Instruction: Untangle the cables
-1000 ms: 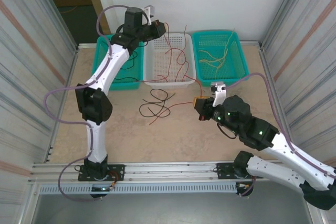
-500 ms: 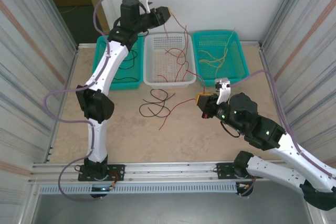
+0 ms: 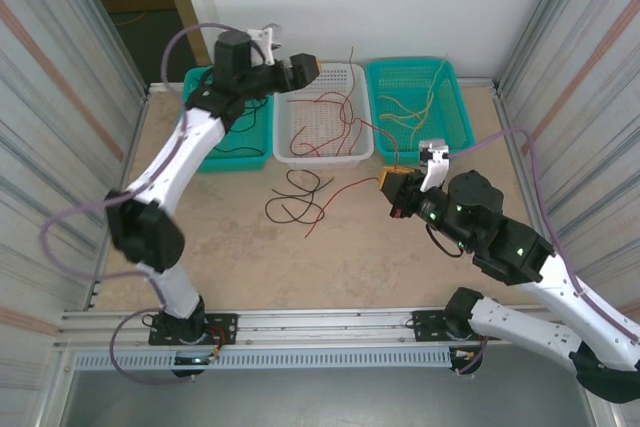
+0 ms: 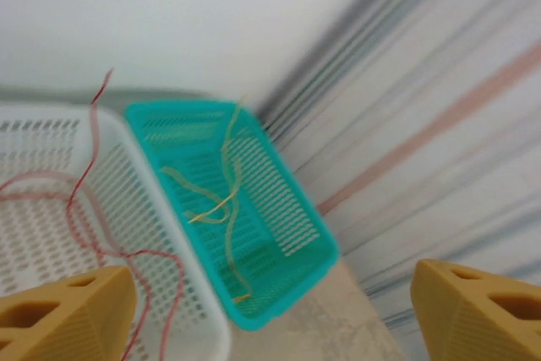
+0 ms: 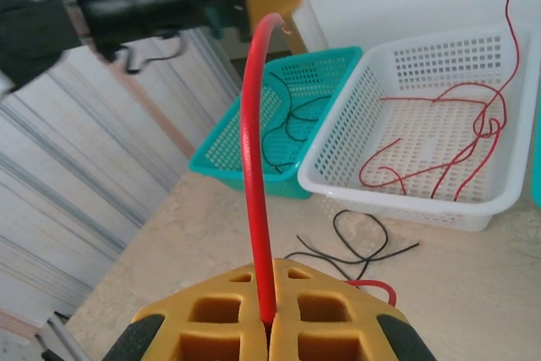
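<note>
Since a second ago the left gripper (image 3: 305,69) has opened and shifted over the far-left corner of the white basket (image 3: 325,160). The red cables (image 3: 335,117) it was lifting now lie curled in that basket, one end poking up past the far rim. The left wrist view shows its jaws wide apart with nothing between them.

Farthest left, the left teal basket (image 3: 235,165) holds black cables (image 3: 240,137) in loose loops. On the tabletop (image 3: 240,267), just on the near side of the white basket, sits a tangle of black loops (image 3: 300,197). Beside it the held red cable (image 3: 345,192) runs left to right up to the right gripper (image 3: 395,185), with its free tail pointing toward the near edge.

The right gripper is clamped tight on this cable. In the right wrist view the strand rises upright from between the fingers and arches over at its top, which the overhead view cannot show.

Far right, the right teal basket (image 3: 455,137) carries yellowish-tan cables (image 3: 415,107), lying mostly near-to-far.
</note>
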Controlling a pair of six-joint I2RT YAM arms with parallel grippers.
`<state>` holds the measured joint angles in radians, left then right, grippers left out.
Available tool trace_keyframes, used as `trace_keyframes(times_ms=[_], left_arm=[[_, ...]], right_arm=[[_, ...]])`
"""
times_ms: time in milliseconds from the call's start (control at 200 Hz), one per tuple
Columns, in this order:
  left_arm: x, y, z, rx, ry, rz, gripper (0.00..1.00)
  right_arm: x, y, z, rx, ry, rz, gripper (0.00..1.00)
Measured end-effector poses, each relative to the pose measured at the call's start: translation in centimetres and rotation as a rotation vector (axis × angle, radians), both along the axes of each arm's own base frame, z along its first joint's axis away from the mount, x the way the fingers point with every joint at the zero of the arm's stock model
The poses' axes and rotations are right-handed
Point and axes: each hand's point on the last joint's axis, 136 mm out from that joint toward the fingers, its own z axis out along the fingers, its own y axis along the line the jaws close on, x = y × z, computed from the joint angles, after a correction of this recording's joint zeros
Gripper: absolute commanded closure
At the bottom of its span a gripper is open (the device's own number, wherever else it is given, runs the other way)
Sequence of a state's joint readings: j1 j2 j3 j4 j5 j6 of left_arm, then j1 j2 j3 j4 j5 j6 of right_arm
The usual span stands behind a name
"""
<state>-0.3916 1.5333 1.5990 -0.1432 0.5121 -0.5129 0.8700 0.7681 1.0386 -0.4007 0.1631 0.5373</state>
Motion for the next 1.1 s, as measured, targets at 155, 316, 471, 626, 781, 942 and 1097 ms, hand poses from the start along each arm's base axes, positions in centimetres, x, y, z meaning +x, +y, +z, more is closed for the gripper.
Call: trace_keyframes(times_ms=[155,316,471,626,781,942,1097], left_arm=[[-8.9,0.1,1.6,-0.008,-0.138,-0.131,0.2],[-13.8,-0.1,-3.8,0.047,-0.091,-0.21,0.27],[-15.7,1.1,-9.1,0.097,0.011,-0.201,0.29],[-16.3,2.1,-9.4,0.126,0.004,-0.171,0.32],[-16.3,2.5,-9.7,0.164,-0.002,-0.159,0.33],[-16.3,2.6,-10.3,0.19,0.004,-0.155,0.35],[-16.3,2.6,-10.3,0.192,0.002,-0.158,0.35]], right_arm=[[0.8,2.4,0.8,0.003,0.021,0.064,1.0],[1.5,4.5,1.1,0.012,0.043,0.13,1.0],[2.3,5.9,1.3,0.061,0.068,0.184,1.0],[3.2,7.3,1.6,0.119,0.104,0.235,1.0],[3.5,8.5,2.0,0.15,0.126,0.28,1.0],[3.2,8.9,2.6,0.172,0.124,0.311,1.0],[3.5,9.1,3.1,0.197,0.134,0.328,1.0]])
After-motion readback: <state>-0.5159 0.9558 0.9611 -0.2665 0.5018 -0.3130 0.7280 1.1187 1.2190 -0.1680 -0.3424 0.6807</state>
